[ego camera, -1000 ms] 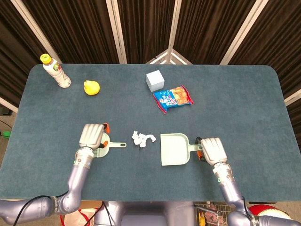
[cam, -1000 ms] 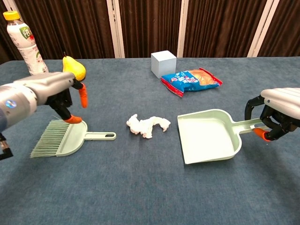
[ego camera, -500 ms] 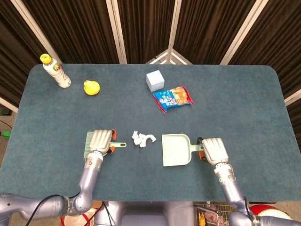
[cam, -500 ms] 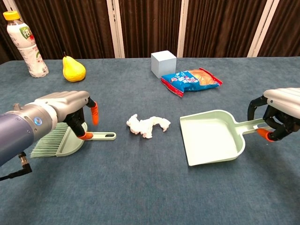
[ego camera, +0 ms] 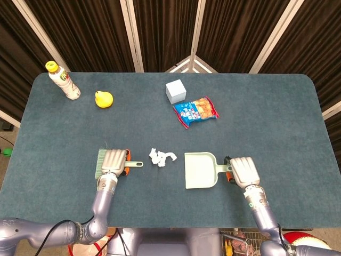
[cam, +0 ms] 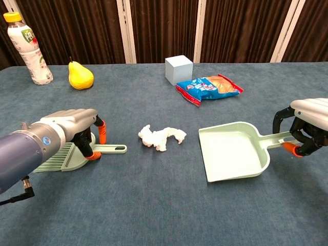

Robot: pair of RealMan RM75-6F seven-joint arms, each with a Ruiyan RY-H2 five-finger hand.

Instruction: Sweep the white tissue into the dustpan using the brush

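The crumpled white tissue [ego camera: 161, 157] [cam: 161, 137] lies on the blue table between the two tools. A pale green brush [ego camera: 135, 164] [cam: 111, 149] lies flat to its left, bristles pointing left and handle toward the tissue. My left hand [ego camera: 113, 161] [cam: 72, 125] is low over the brush's neck, its fingers [cam: 94, 156] curved down on both sides, thumb down beside the handle. To the right of the tissue sits the pale green dustpan [ego camera: 200, 170] [cam: 233, 151], mouth facing left. My right hand [ego camera: 242, 170] [cam: 307, 125] grips its handle.
A drink bottle [ego camera: 64, 80] [cam: 28, 43] and a yellow pear [ego camera: 103, 99] [cam: 81, 76] stand at the far left. A white cube [ego camera: 175, 91] [cam: 178, 69] and a snack bag [ego camera: 195, 111] [cam: 209, 87] lie behind the tissue.
My left hand has come from behind the brush down onto its neck. My right hand has drawn the dustpan a little to the right, away from the tissue.
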